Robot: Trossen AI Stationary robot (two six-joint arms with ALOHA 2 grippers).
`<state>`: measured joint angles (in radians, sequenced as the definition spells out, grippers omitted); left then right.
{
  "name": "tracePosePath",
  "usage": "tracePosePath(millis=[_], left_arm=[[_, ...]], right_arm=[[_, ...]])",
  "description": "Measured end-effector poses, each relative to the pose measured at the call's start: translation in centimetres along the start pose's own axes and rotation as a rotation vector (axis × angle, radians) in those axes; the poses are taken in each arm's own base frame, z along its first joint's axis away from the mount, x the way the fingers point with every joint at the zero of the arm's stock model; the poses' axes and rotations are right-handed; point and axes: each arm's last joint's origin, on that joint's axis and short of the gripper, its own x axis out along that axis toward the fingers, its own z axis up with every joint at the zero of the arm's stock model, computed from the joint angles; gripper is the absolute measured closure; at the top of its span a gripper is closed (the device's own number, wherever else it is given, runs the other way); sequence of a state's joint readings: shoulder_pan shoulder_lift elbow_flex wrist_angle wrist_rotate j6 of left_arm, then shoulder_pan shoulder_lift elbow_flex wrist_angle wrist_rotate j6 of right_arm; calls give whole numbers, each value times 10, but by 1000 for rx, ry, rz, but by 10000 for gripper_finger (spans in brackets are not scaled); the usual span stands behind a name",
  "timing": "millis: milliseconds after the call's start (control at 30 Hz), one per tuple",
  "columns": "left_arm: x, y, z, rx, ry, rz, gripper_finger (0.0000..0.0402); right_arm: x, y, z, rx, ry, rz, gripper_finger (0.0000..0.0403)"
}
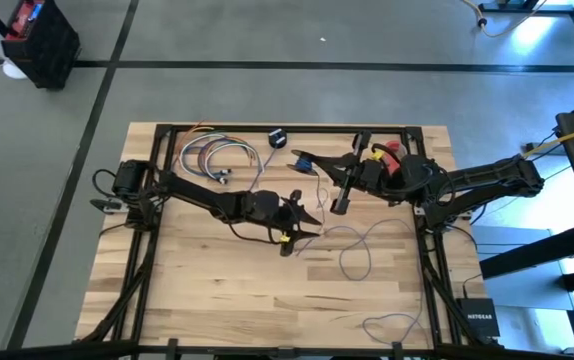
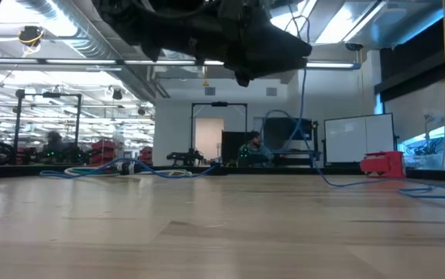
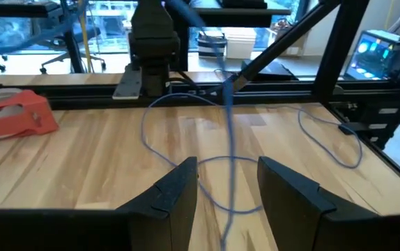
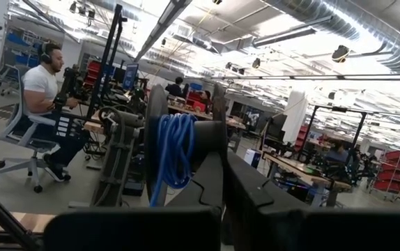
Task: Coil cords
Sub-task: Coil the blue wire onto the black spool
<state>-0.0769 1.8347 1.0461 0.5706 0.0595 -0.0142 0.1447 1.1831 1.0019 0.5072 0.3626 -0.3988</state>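
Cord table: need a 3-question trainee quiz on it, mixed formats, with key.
1. True or false: the left gripper is open, and the cord runs between its fingers.
2. In the high view, the red tape roll sits:
A. by the left arm's base
B. beside the right arm
C. at the middle of the table
3. Fill in: the right gripper is ___ (open or shut).

Key: 1 true; 2 B; 3 shut.
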Motion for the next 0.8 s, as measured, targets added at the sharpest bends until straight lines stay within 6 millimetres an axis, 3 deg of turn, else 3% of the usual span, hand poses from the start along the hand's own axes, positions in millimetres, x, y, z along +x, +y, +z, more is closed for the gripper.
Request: tracePosePath(millis=[300, 600, 800], left_arm=[[0, 1, 1, -10, -7, 2, 265], [0, 2, 2, 7, -17, 5, 389], [0, 2, 2, 15, -14, 5, 399]], right_arm=[[0, 0, 1, 2, -7, -2, 398], [0, 0, 1, 2, -7, -2, 398], [0, -1, 1, 5, -14, -5, 398]])
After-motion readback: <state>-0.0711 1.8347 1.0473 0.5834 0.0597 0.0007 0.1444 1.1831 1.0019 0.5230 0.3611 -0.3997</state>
